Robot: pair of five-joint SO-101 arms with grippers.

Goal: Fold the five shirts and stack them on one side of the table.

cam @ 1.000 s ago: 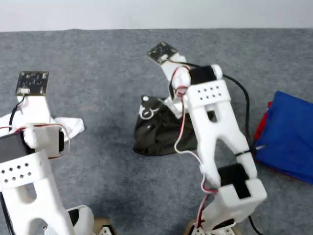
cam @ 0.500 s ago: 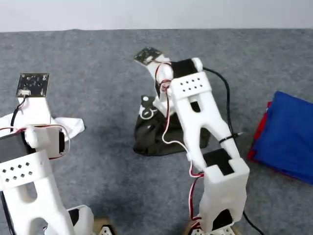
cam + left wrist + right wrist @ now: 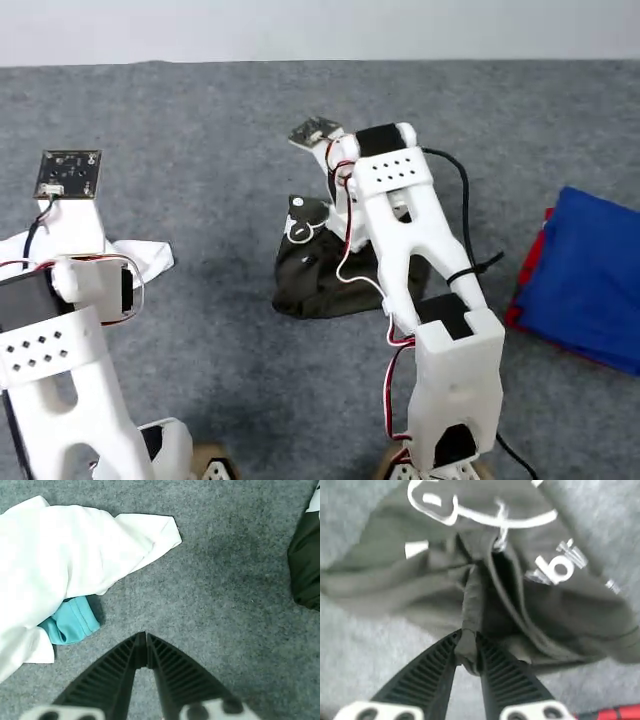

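Grey, felt-like cloth covers the desk [image 3: 200, 120], fuzzy and flat. Near its middle lies the dark olive shirt [image 3: 318, 280], crumpled into a soft heap. It carries white printed lettering and a looping white line drawing, too creased to read. The right tool [image 3: 467, 652] has its ribbed black jaws pinched together on a narrow raised fold of that shirt, and the cloth is bunched into a ridge between them.

At the desk's right edge sits a folded blue shirt [image 3: 585, 275], smooth and squared. It lies on a red shirt [image 3: 527, 268], whose edge peeks out on the side facing the dark shirt. Open grey surface lies between this stack and the dark shirt, and a wider stretch runs from the dark shirt toward the left side.

On the left a white shirt [image 3: 65, 555] lies rumpled, one pointed corner toward the centre, with a teal shirt [image 3: 69, 626] showing from under it. The left tool [image 3: 146, 647] hangs over the felt just beside the teal cloth, its jaws closed together and holding nothing.
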